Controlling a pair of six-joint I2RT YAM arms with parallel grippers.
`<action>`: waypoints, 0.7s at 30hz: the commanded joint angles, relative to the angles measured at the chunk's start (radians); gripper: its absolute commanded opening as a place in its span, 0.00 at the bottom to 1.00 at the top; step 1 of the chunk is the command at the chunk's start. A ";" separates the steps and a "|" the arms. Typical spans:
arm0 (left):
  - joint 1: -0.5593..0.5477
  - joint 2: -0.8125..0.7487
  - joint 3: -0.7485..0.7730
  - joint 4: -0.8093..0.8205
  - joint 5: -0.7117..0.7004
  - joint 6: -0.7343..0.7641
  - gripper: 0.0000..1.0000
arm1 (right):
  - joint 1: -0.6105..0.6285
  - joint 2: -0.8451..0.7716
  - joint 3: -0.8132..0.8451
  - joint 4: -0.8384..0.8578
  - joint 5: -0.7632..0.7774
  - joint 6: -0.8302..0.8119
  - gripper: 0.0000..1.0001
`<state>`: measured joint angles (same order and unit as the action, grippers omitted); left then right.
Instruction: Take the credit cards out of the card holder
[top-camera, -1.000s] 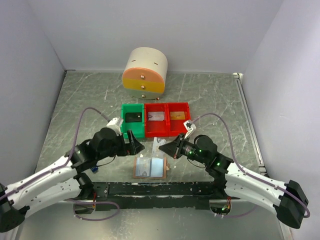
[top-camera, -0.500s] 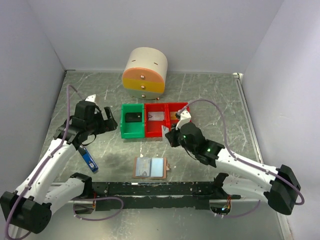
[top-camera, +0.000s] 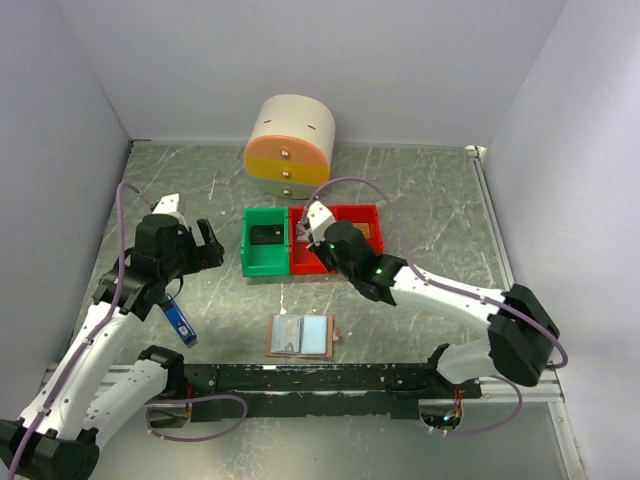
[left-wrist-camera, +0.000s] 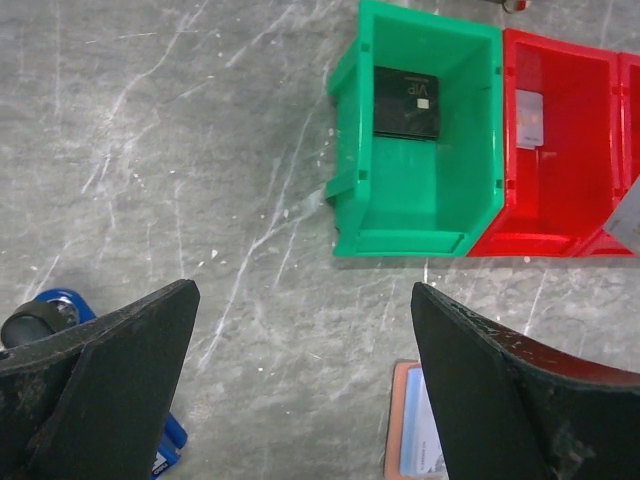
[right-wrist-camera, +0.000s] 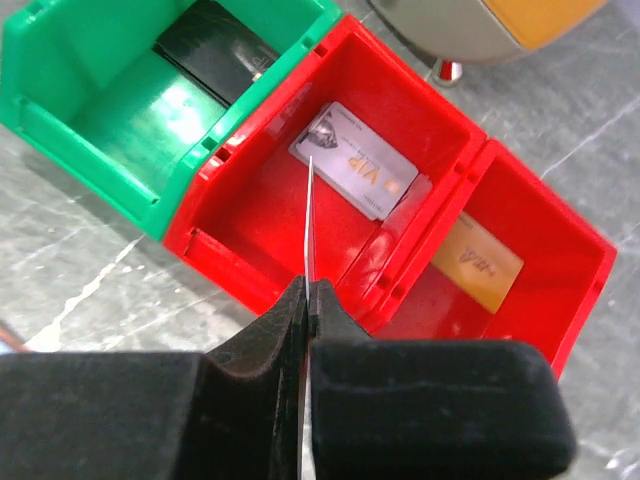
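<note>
Right gripper: shut on a thin card, held edge-on and upright. It is carried above the mid red bin, not yet let go.

Left gripper: fingers spread wide, nothing between them. It is hung over bare table, just left of the green bin and well apart from the holder.

Done so far, as judged from how things lie:
- A black card is laid flat in the green bin.
- A silver card is laid flat at the far side of the mid red bin.
- A gold card is laid flat in the right red bin.
- The pinched card is out of the holder, so only its drop is left.

The holder is left open and flat on the table, near centre, on the near side of the bins and apart from them. Pale blue-grey is seen on its face. Whether that is pocket or a further card cannot be told from above. The task is judged to be late, perhaps on its last card.

Around: a round drawer unit is stood far of the bins. A blue-and-black gadget is laid left of the holder, by the left arm. Nothing is laid on the holder. Should another card be sought, the gadget is the one loose thing near the left arm's path. The right arm is stretched across far of the holder, clear of it.
</note>
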<state>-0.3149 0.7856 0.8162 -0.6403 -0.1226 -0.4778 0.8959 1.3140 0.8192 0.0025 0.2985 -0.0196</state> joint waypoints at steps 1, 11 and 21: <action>0.008 -0.046 0.012 -0.023 -0.086 -0.006 1.00 | -0.001 0.106 0.076 0.042 -0.003 -0.258 0.00; 0.008 -0.105 0.000 -0.024 -0.133 -0.026 0.99 | -0.006 0.326 0.127 0.230 0.093 -0.496 0.00; 0.010 -0.133 0.003 -0.033 -0.167 -0.037 1.00 | -0.063 0.473 0.213 0.277 0.058 -0.598 0.00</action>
<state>-0.3126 0.6910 0.8158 -0.6682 -0.2493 -0.5056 0.8551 1.7519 0.9863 0.2020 0.3546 -0.5594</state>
